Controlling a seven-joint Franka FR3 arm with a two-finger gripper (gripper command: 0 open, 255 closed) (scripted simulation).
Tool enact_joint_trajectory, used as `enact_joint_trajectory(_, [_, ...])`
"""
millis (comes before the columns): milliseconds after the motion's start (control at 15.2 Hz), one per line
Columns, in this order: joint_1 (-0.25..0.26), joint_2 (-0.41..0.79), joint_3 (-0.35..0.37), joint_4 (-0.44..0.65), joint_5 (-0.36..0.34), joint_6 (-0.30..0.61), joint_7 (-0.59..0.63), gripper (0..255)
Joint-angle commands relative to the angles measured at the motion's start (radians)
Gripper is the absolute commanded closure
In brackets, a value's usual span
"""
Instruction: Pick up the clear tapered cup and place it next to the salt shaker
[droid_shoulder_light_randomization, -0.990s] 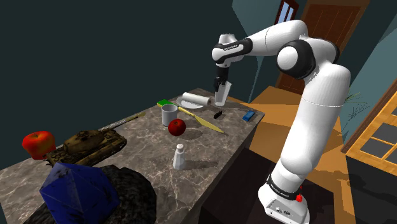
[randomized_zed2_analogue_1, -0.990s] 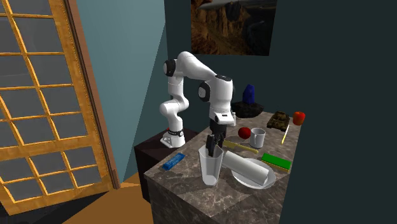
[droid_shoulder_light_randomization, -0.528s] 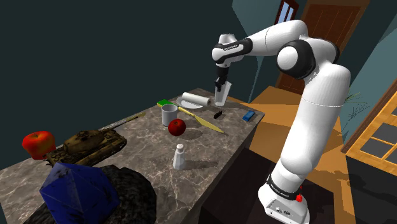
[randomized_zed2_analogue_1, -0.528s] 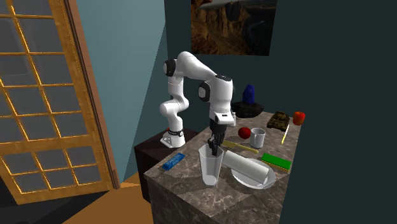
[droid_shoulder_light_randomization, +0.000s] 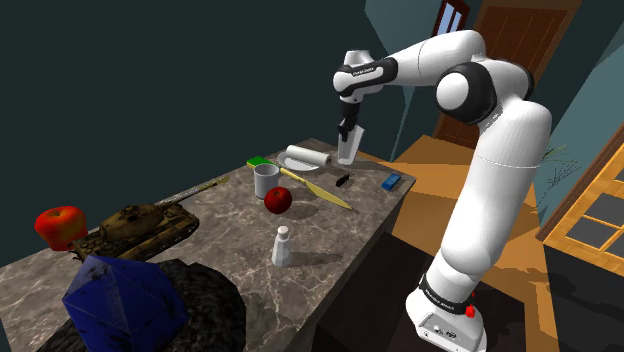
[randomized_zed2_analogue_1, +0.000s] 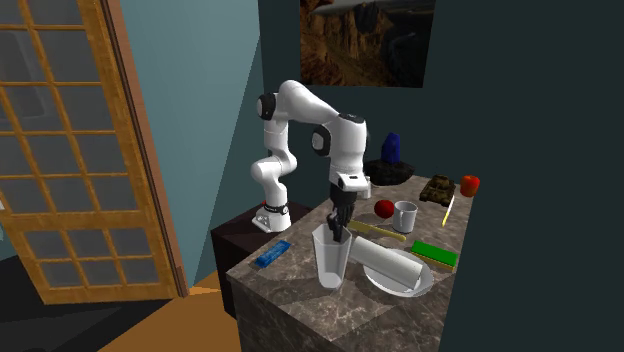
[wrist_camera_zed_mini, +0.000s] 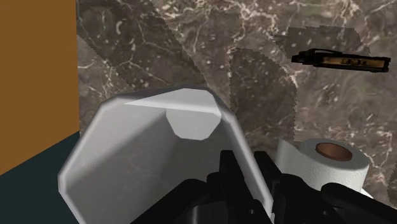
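In the shoulder view, the cup (droid_shoulder_light_randomization: 347, 150) is found at the worktop's (droid_shoulder_light_randomization: 330, 225) far end, just beside a paper roll (droid_shoulder_light_randomization: 310, 158) laid on a plate (droid_shoulder_light_randomization: 288, 165). The salt shaker (droid_shoulder_light_randomization: 282, 246) is set well apart, nearer the camera, with an apple (droid_shoulder_light_randomization: 279, 200) and a mug (droid_shoulder_light_randomization: 266, 181) between.

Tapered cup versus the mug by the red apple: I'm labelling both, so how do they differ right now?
The tapered cup is clasped at its rim by the gripper; the mug stands free on the table. The cup is see-through, taller and narrows downward; the mug is opaque grey, shorter and straight-sided. Both are upright with open tops.
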Motion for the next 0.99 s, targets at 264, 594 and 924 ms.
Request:
enact_joint_trajectory(264, [0.001, -0.013, -0.001, 0.063, -0.003, -0.075, -0.003, 255])
enact_joint_trajectory(594, [0.000, -0.016, -0.001, 0.127, -0.003, -0.141, -0.008, 255])
enact_joint_trajectory(924, [-0.001, -0.012, -0.002, 0.199, 0.000, -0.209, -0.014, 255])
